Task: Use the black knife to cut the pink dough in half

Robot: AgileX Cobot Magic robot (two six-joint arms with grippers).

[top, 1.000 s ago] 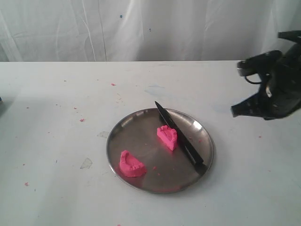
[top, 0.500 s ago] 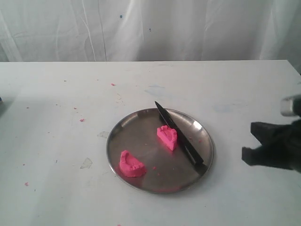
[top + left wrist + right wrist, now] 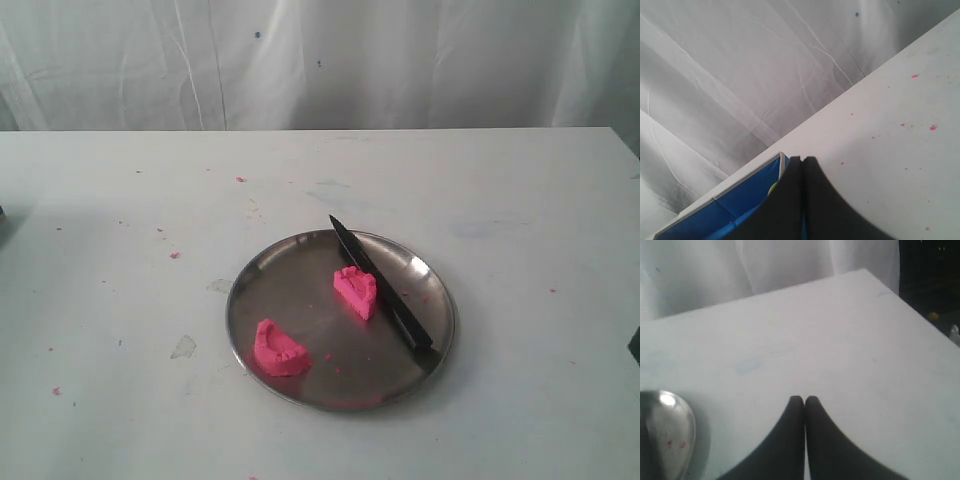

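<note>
The pink dough lies in two half-round lumps on the round steel plate (image 3: 270,270): one lump (image 3: 356,290) near the middle, the other (image 3: 279,349) by the front left rim. The black knife (image 3: 380,294) rests flat across the plate's right side, its blade touching the middle lump, tip pointing to the back. Both arms are outside the exterior view, except for the right gripper's dark tip at its right edge. My left gripper (image 3: 803,158) is shut and empty, over the white table. My right gripper (image 3: 804,399) is shut and empty too, with the plate's rim (image 3: 687,415) off to its side.
A blue bin (image 3: 735,200) stands right beside the left gripper. Tiny pink crumbs (image 3: 174,254) dot the white table (image 3: 120,200). White cloth (image 3: 320,60) hangs behind the table's far edge. The table's right edge (image 3: 920,320) drops off into a dark area.
The right arm has pulled back, moving down the right side of the exterior view and almost out of it. Dough, knife and plate have stayed put.
</note>
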